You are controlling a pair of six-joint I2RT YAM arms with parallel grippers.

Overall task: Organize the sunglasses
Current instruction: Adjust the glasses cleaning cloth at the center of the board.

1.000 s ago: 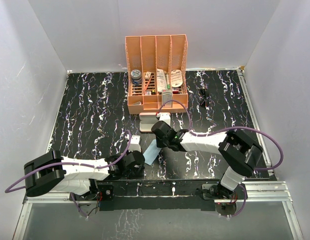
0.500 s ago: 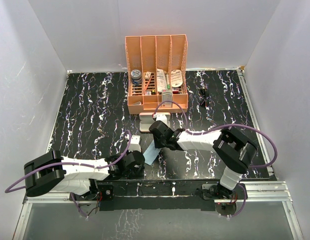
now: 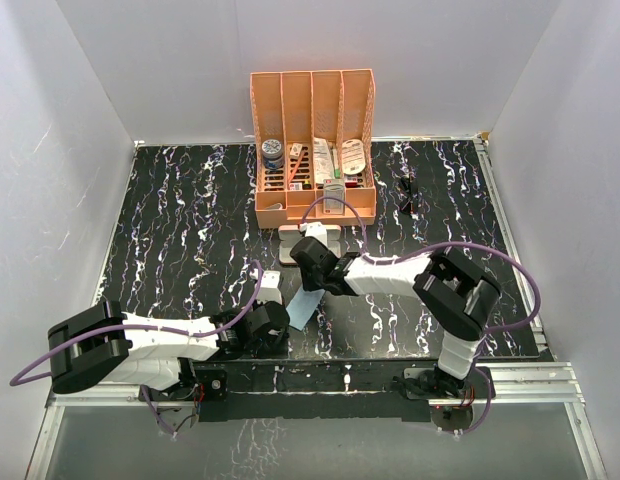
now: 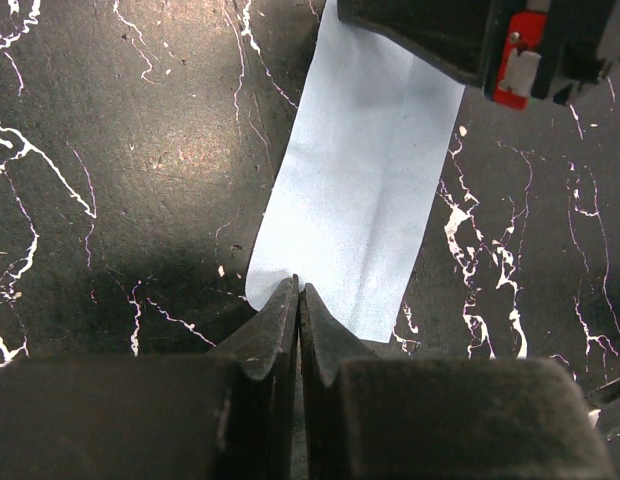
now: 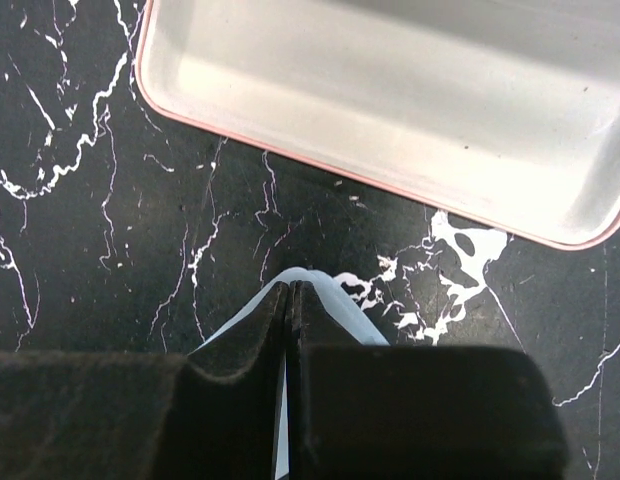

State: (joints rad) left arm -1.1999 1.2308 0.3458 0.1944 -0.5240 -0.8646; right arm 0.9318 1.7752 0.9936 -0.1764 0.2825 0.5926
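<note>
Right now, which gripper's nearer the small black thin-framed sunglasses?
Right. The right gripper pinches the far end of the light blue cloth, near-left of the sunglasses; the left gripper is shut over its near end, farther off.

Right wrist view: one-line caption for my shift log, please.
Right gripper shut on the light blue cloth, empty pink case lying open just beyond on the black marbled table.

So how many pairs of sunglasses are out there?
1. The sunglasses lie on the black table, just right of the orange organizer, near the back. Another pair could be hidden among the organizer's clutter.
</note>
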